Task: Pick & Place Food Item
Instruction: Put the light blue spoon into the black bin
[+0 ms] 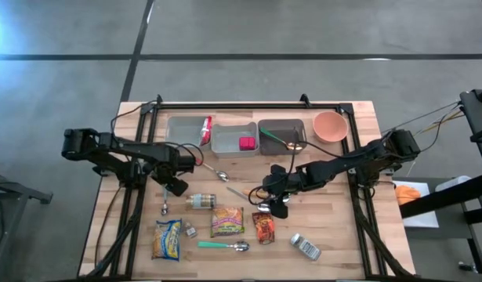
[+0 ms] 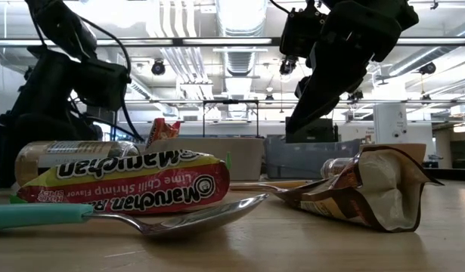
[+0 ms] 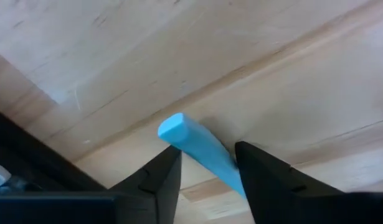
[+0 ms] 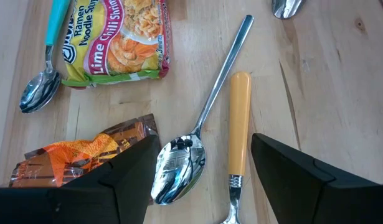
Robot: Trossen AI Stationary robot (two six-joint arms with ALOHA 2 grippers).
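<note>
Meanwhile, left fingers (image 3: 172, 180) straddle a blue handle (image 3: 200, 149).

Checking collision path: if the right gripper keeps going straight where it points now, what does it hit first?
Probably the silver spoon and the yellow-handled utensil, which lie side by side on the table between the open jaws of the right gripper. Which one touches first is unclear; depth is hard to judge.

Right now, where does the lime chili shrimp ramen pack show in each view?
High view: ramen pack, lower middle of the table.
Low view: left foreground.
Left wrist view: not in it.
Right wrist view: upper left.
Shared landmark: teal-handled spoon beside it.
</note>
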